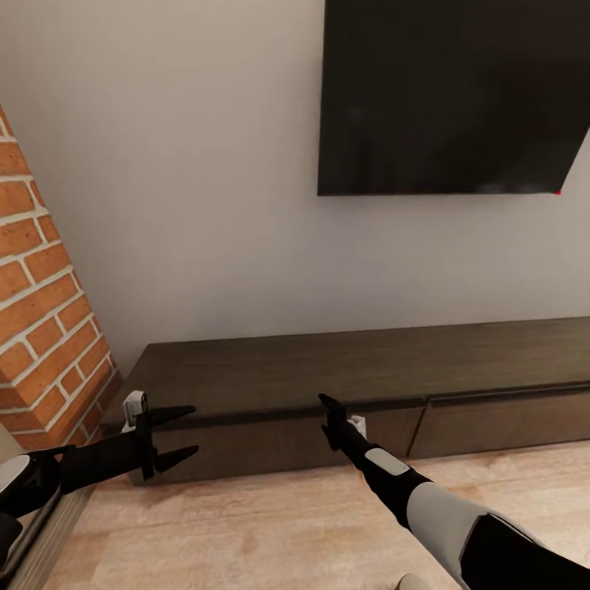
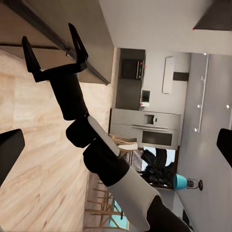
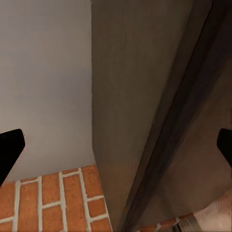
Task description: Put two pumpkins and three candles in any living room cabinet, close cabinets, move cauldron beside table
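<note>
The left end effector (image 1: 182, 433) stands open with nothing between its two black fingers, which point right, along the front of the cabinet (image 1: 344, 373) near its left end. The right end effector (image 1: 329, 416) reaches in from the lower right on a black and pale grey arm (image 1: 426, 504); its tips sit up against the top front edge of the cabinet, near the middle of the left drawer front (image 1: 270, 447). From the left wrist view the right end effector (image 2: 54, 50) shows its two fingers spread apart, empty, one on either side of the dark line of that front edge.

The cabinet is a long, low, dark brown unit running along the pale wall (image 1: 180, 180), its drawer fronts flush and shut, its top bare. A second drawer front (image 1: 500, 422) continues to the right. Above it a large black TV screen (image 1: 455, 94) hangs on the wall. A red brick pillar (image 1: 41, 311) stands at the cabinet's left end, touching or very nearly touching it. The floor (image 1: 246, 524) is light wood planking.

Looking past the right arm in the left wrist view, a kitchen sits well back: a steel fridge (image 2: 145, 128), dark wall ovens (image 2: 129, 77), and wooden stools (image 2: 123, 145).
</note>
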